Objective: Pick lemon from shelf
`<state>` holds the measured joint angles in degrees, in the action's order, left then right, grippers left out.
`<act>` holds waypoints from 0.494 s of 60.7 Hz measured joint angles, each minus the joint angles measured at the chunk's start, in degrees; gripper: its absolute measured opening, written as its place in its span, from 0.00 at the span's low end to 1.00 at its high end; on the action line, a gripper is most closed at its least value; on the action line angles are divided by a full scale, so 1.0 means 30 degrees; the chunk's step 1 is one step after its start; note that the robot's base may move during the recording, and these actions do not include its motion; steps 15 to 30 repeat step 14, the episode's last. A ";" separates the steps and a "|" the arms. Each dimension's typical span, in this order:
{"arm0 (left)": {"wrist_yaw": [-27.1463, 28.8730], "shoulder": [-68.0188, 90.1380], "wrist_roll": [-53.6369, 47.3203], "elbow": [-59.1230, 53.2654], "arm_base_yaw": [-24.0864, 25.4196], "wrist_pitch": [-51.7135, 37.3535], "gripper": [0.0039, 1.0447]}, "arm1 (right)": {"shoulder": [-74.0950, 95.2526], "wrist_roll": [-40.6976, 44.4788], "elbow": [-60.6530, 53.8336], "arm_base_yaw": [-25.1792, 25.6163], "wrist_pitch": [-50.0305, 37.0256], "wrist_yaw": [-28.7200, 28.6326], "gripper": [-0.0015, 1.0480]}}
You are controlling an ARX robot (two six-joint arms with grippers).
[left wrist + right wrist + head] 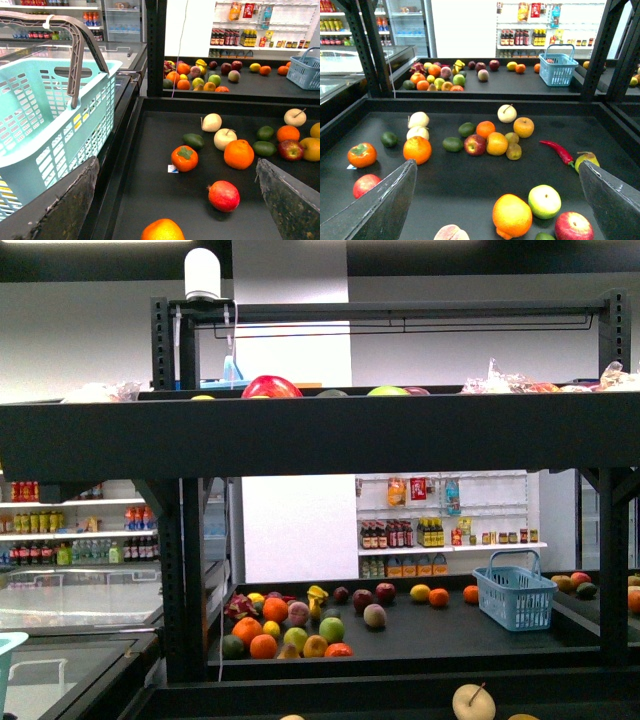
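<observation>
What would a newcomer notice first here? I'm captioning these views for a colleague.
The black shelf fills the front view, fruit scattered over its dark tiers. On the near tier a red chili lies among apples and oranges. A big turquoise basket stands outside the shelf, by the left claw.

The shelf (300,435) stands across the front view, its upper tier carrying an apple (271,387) and bags (520,380) further right. Behind and below it, a second rack's tier (420,635) holds a cluster of fruit (285,625) on the left and a small basket (515,592) on the right. Store shelving with bottles (400,534) lines the back wall. On the near lower tier (470,190), a chili pepper (559,151) lies right of the central fruit group (492,137), and a persimmon (362,154) sits far left. A large basket (45,115) stands beside that tier, apparently just outside its left edge.
</observation>
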<state>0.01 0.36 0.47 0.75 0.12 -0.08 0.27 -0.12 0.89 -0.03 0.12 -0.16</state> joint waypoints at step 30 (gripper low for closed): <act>0.0000 0.0000 0.0000 0.0000 0.0000 0.0000 0.93 | 0.0000 0.0000 0.0000 0.0000 0.0000 0.0000 0.93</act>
